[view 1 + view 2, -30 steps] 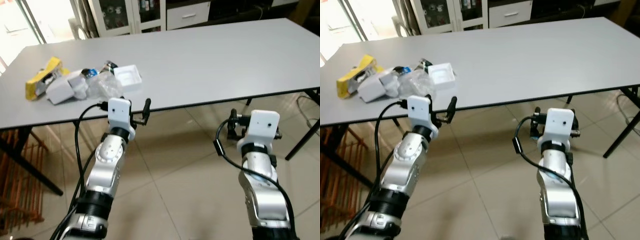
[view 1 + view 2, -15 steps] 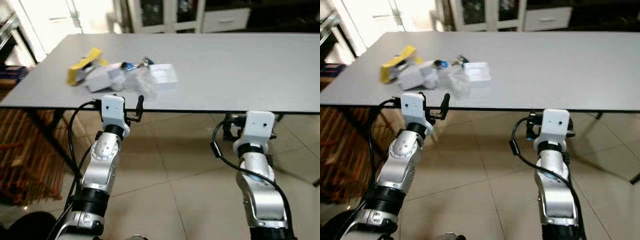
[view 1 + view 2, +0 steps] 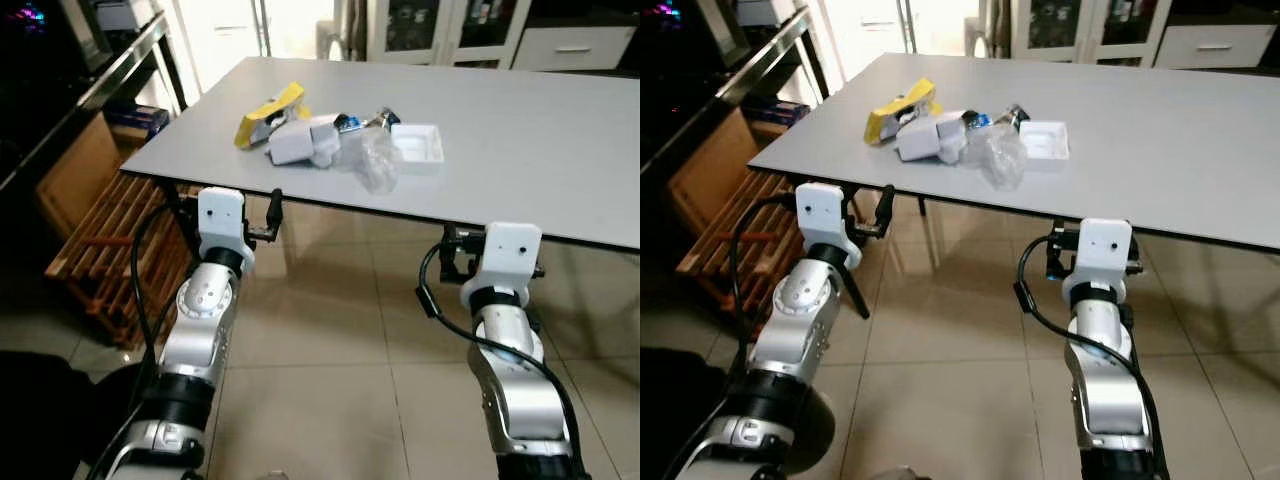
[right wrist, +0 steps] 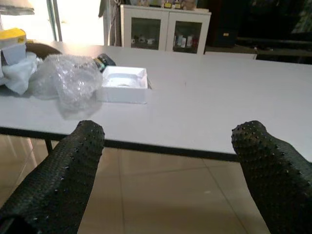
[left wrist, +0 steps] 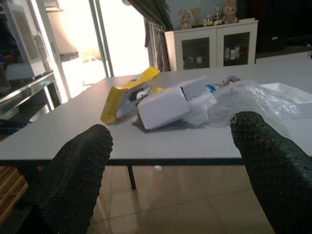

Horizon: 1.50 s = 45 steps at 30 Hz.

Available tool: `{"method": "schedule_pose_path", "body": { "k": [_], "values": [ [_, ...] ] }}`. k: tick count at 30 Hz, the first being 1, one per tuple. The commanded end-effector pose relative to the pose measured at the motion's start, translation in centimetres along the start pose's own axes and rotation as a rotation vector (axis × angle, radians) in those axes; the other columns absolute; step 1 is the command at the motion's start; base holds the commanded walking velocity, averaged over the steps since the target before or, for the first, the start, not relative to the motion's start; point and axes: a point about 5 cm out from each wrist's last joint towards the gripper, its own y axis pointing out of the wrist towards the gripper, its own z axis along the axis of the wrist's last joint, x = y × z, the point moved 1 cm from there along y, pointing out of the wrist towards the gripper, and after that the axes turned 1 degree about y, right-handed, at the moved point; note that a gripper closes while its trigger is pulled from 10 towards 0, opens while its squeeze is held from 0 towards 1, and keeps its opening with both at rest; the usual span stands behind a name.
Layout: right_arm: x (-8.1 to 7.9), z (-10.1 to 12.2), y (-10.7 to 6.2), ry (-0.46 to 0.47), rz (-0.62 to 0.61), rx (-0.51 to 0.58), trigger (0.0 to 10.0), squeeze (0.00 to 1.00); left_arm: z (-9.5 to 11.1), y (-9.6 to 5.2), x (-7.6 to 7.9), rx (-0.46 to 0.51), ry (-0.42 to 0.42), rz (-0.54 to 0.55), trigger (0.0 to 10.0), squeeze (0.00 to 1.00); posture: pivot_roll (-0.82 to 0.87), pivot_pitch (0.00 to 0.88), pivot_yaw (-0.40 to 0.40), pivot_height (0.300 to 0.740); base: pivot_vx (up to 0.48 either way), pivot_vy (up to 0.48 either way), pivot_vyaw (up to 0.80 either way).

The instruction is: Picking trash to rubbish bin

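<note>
**A:** ok so where are the arms at? Both raised in front of the counter (image 3: 560,150), a bit above its front edge. The left pincer (image 5: 170,165) has its fingers (image 5: 78,170) spread wide apart with nothing between them, and the right pincer (image 4: 165,165) is the same: wide apart, gripping nothing.

**B:** and the trash? Is either one touching it?

**A:** nope, neither. The whole pile sits on the counter, past the left pincer and just beyond the edge. Nearest to that pincer is a white box (image 3: 290,147), lying on its side. Just beside it toward the right pincer is a crumpled wad of clear plastic wrap (image 3: 372,160). From the right wrist camera that wrap is ahead and off toward the left arm.

**B:** what's behind those?

**A:** touching the wrap, a shallow white tray (image 3: 418,148) with its open side up. Further back than the white box there's a yellow package (image 3: 268,113), tilted, resting against the pile. Tucked between the box and the tray is some small dark item with a bit of blue (image 3: 350,123), too small to tell what it is.

**B:** anything past the counter?

**A:** white cabinets with glass doors (image 5: 214,46) against the far wall.
</note>
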Motion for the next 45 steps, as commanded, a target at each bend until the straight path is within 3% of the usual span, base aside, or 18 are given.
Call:
{"method": "schedule_pose_path", "body": {
  "k": [1, 45],
  "values": [
    [0.22, 0.3, 0.09, 0.012, -0.009, 0.009, 10.0, 0.0, 0.13, 0.08, 0.24, 0.005, 0.008, -0.021, 10.0, 0.0, -0.07, 0.04, 0.054, 0.74, 0.401, 0.0, 0.0],
    [0.81, 0.36, 0.05, -0.024, -0.052, 0.023, 10.0, 0.0, 0.21, -0.12, 0.68, 0.003, 0.009, -0.039, 10.0, 0.0, -0.07, 0.056, 0.052, 0.74, 0.475, 0.0, 0.0]
  ]
}}
